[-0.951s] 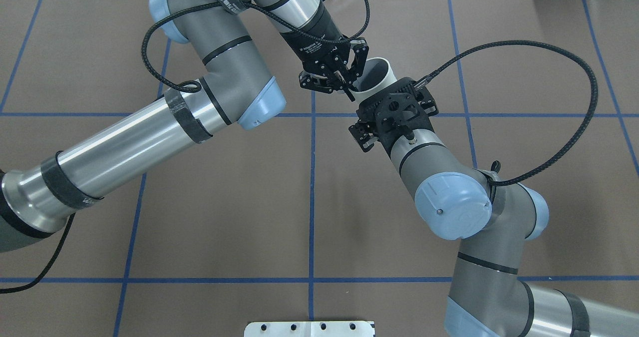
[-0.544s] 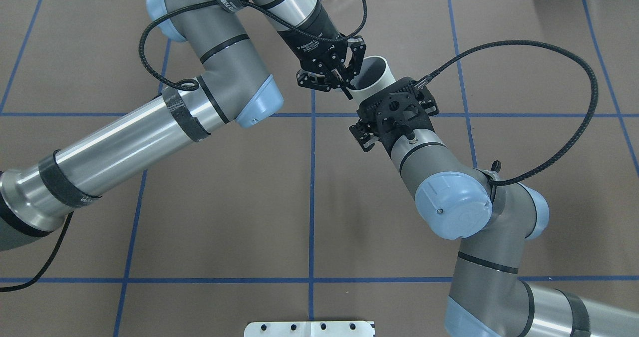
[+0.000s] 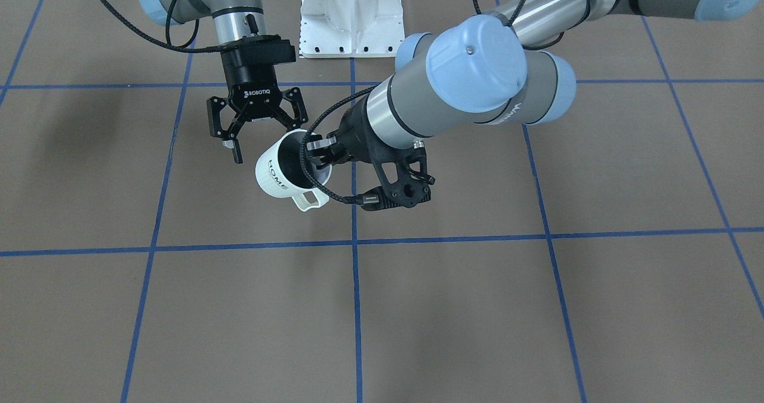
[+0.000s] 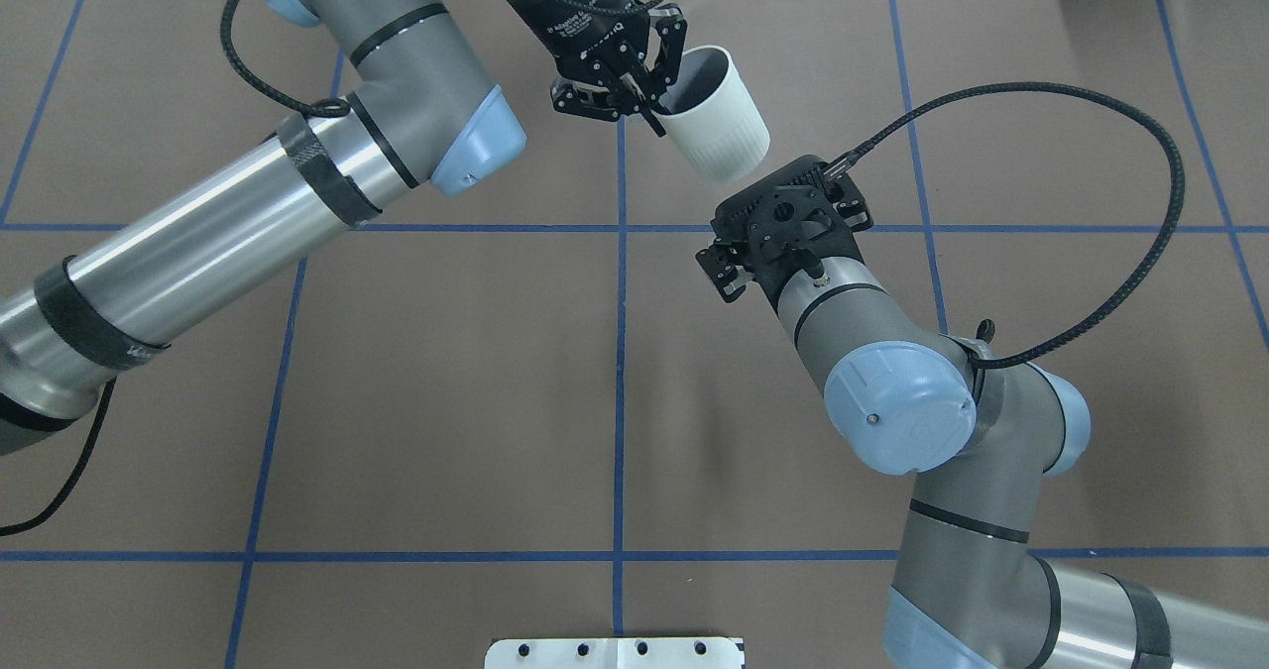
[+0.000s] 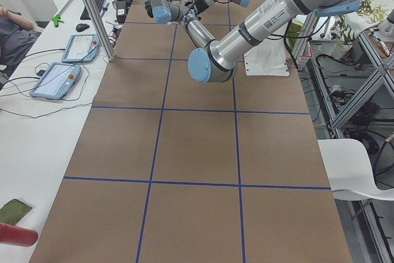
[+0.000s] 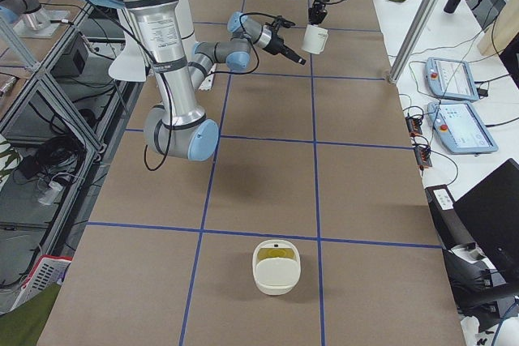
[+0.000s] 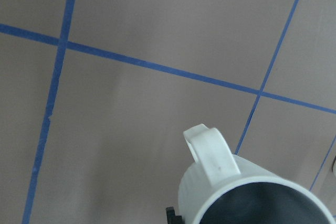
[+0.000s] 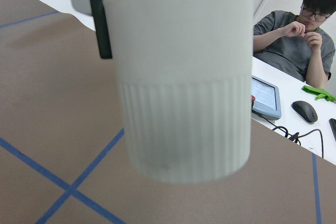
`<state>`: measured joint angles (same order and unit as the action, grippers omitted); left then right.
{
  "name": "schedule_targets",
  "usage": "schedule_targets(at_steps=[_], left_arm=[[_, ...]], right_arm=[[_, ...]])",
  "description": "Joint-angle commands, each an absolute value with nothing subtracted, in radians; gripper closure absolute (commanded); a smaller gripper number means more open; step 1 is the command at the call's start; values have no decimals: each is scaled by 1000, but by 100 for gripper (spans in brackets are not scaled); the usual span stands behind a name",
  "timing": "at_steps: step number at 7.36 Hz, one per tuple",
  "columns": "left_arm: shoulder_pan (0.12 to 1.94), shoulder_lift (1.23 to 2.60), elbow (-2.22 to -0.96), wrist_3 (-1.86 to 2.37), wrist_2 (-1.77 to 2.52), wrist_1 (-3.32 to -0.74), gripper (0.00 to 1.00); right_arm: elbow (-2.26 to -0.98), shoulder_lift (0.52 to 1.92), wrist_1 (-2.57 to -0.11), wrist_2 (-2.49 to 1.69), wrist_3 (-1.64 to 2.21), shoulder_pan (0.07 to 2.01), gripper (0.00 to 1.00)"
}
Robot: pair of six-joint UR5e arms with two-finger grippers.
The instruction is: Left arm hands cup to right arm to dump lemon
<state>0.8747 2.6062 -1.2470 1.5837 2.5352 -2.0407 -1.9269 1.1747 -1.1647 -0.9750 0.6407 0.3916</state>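
Tabletop: brown (image 4: 446, 401), crossed by blue tape lines.
Left arm (image 4: 248, 203): stretched across to the far middle; left fingers (image 4: 670, 64) clamped on the cup's rim.
Right arm (image 4: 892, 401): wrist bent down; right fingers (image 3: 236, 149) spread wide, holding nothing, just beside the cup.
Cup (image 3: 280, 173): held in the air, tilted, handle facing away from the robot; contents cannot be told.
Bowl (image 6: 276, 285): white, well apart from the arms, with something yellow inside.

Left arm (image 4: 198, 223), right arm (image 4: 853, 322): grey tubes, light-blue caps (image 4: 897, 406).
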Motion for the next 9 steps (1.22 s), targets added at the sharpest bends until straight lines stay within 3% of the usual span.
schedule_targets(at_steps=[1,6,9], left_arm=[[969,2559,-1253,1578,2549,-2043,100],[1199,2346,-1278,1292,2527,-2029,100],[1235,2212,-1308,959,2376,-1903,100]], right_arm=[[-1927,1174,-1175,-986,646,412,0],[-1928,1174,-1406,-1594,623,804,0],[-1879,1170,-1656,-1922,354,1053,0]])
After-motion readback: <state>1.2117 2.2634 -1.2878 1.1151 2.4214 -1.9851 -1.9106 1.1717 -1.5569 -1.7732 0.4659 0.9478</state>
